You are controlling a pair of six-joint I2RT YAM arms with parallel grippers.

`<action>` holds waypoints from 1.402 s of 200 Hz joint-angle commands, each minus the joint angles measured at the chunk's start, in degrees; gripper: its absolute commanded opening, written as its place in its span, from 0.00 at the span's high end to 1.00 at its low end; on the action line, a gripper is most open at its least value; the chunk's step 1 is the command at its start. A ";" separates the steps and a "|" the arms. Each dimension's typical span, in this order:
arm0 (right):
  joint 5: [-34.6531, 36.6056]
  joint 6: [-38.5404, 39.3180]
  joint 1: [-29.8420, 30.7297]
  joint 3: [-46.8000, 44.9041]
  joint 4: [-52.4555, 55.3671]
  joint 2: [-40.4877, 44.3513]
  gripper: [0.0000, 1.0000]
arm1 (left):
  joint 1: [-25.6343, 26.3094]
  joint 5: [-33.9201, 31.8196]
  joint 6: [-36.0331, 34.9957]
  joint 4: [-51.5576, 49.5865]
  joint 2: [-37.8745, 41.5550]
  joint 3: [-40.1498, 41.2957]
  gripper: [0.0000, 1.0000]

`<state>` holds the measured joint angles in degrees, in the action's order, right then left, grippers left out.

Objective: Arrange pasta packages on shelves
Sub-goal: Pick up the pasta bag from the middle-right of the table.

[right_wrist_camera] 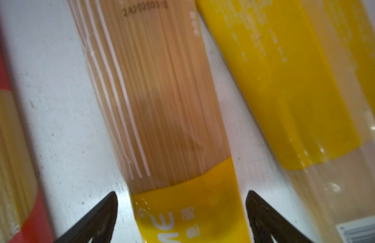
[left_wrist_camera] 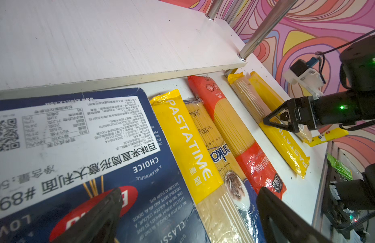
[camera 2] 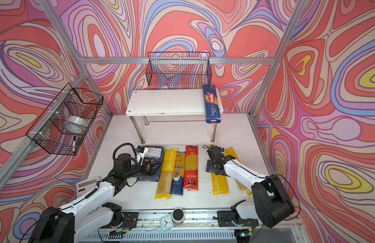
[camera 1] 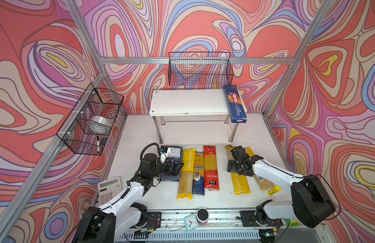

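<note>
Walls (camera 1: 45,63) were coral, pink, lilac, blue and yellow swirls, dark outlines. Rack (camera 1: 188,103) was white, legs (camera 1: 158,130) chrome. Slim box (camera 1: 235,103) was dark blue, red logo. Wide box (left_wrist_camera: 165,189) was dark blue, white label, red logo. PASTATIME bag (camera 1: 187,166) was yellow, white lettering, white stripes. Red bag (camera 1: 210,164) had a clear middle. Blue bag (camera 1: 198,187) was dark blue low, clear above. Baskets (camera 1: 200,69) were black wire. Table (camera 1: 203,202) was white.

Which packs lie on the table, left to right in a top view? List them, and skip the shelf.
blue box → yellow bag → dark blue bag → red bag → second yellow bag → third yellow bag
</note>
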<state>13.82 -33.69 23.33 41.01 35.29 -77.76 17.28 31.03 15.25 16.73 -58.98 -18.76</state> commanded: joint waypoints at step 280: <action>-6.17 0.73 0.31 -0.36 -1.62 -6.88 0.29 | 0.47 -0.62 0.05 1.46 -1.04 -1.01 0.00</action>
<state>11.11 -32.08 23.33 43.59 32.91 -86.54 17.32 30.41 15.25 16.93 -59.13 -18.76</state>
